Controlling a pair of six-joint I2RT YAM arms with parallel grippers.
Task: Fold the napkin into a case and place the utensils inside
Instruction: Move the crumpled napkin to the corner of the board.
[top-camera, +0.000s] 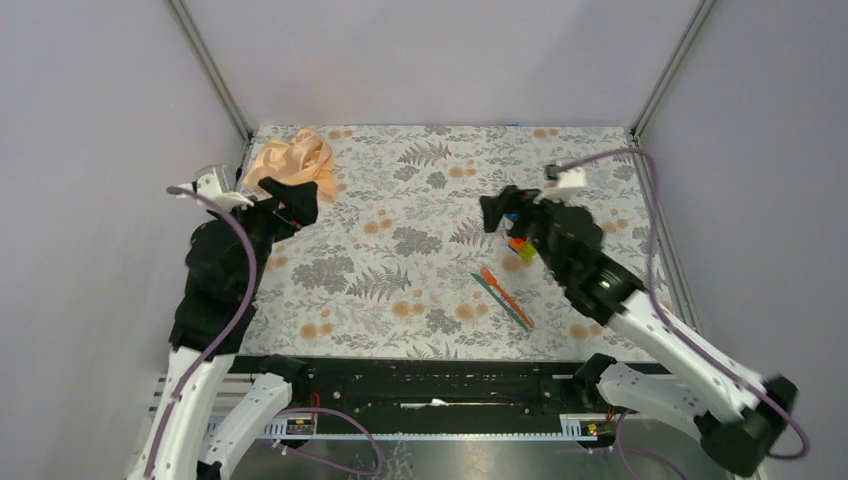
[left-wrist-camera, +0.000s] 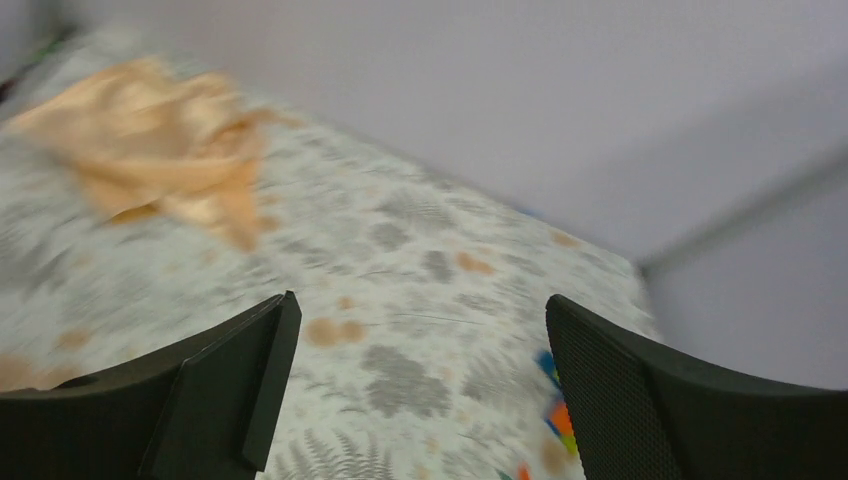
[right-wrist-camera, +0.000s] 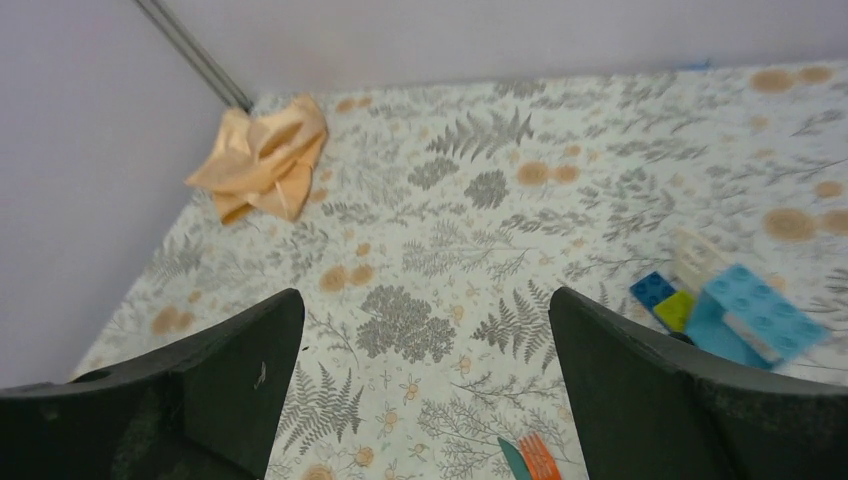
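The peach-orange napkin (top-camera: 291, 158) lies crumpled at the mat's far left corner; it also shows in the left wrist view (left-wrist-camera: 160, 150) and the right wrist view (right-wrist-camera: 262, 160). An orange fork (top-camera: 497, 284) and a teal utensil (top-camera: 512, 307) lie side by side on the mat's right half, their tips visible as the fork (right-wrist-camera: 541, 457) and the teal piece (right-wrist-camera: 514, 460) in the right wrist view. My left gripper (top-camera: 300, 203) hovers open just near of the napkin, holding nothing. My right gripper (top-camera: 497, 212) hangs open above the mat, left of the blocks.
A cluster of multicoloured toy blocks (top-camera: 518, 245) sits under my right arm, seen as blue and yellow blocks (right-wrist-camera: 735, 310) in the right wrist view. The floral mat (top-camera: 420, 260) covers the table. Grey walls enclose it, with metal posts at the far corners.
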